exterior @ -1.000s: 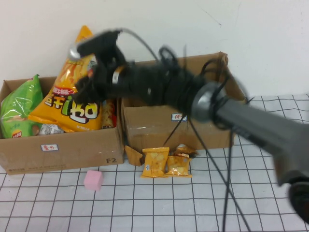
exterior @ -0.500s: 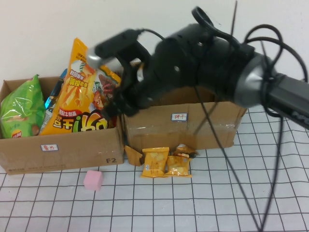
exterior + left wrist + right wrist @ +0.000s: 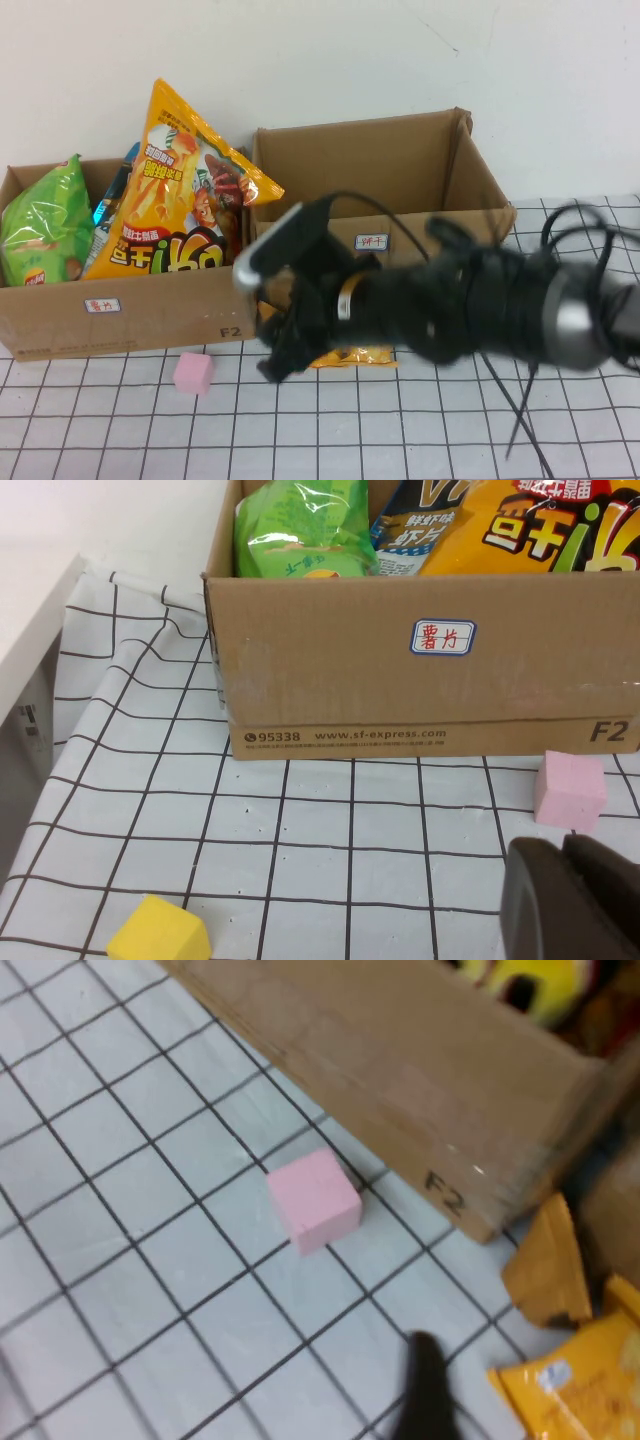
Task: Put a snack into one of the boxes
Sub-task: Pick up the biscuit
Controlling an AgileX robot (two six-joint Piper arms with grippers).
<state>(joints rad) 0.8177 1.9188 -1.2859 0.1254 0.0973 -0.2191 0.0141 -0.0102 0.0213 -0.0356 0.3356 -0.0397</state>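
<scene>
Orange chip bag (image 3: 178,205) sits in left box (image 3: 120,300). Right pincer (image 3: 285,355) hovers low over yellow snack packets (image 3: 345,352), grip indeterminable. Left pincer (image 3: 575,900) parked, grip indeterminable.

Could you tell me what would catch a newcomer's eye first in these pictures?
Probably the right arm, stretched low across the table's front with the right gripper near the small yellow snack packets before the empty right box. Next, the tall orange chip bag standing in the full left box. The left gripper stays raised above the table.
</scene>
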